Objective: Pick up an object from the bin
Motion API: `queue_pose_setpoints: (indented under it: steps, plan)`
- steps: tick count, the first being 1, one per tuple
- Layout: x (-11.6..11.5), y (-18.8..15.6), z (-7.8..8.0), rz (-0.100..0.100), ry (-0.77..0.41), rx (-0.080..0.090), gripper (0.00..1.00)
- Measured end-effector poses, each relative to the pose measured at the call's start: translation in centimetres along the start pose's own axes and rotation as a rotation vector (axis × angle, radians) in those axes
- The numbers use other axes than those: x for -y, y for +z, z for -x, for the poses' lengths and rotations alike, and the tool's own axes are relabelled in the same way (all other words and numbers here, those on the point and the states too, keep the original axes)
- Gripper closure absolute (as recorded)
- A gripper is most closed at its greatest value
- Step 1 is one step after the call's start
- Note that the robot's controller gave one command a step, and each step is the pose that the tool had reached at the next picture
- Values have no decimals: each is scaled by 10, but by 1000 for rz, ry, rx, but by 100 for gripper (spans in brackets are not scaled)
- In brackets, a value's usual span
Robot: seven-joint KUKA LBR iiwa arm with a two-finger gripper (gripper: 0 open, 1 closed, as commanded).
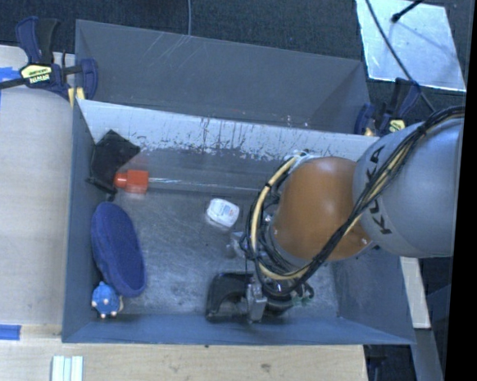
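Grey bin [223, 77], two black lumps [224, 294], gripper [256, 307] beside one, one blue pad [117, 247]

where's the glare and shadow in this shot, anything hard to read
Camera view: pale glare streaks run along the clear orange-capped tube. Also camera view: shadow beneath the gripper leaves the dark shape there hard to identify.

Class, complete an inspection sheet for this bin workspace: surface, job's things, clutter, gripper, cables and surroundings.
Surface: grey bin, floor scuffed.
Job's things: black object at the front, beside the gripper.
Clutter: blue oval pad, small blue toy, white piece, orange-capped clear tube, black block at back left.
Gripper: low by the front wall.
Cables: yellow and black cables looped round the wrist.
Surroundings: dark floor behind the bin.
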State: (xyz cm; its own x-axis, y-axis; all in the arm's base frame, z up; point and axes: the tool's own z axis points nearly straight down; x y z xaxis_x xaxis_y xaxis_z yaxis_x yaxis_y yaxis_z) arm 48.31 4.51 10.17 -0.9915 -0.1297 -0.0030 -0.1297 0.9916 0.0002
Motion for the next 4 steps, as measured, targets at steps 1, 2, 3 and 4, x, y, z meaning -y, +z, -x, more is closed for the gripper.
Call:
queue_pose_setpoints:
  steps: [1, 2, 3, 4]
  plan:
    - [2, 0, 18, 1, 4, -5, 0]
    - [-6, 33, 5, 0, 111, -4, 0]
    - [-6, 33, 5, 0, 112, -3, 0]
    - [-7, 32, 6, 1, 112, -2, 100]
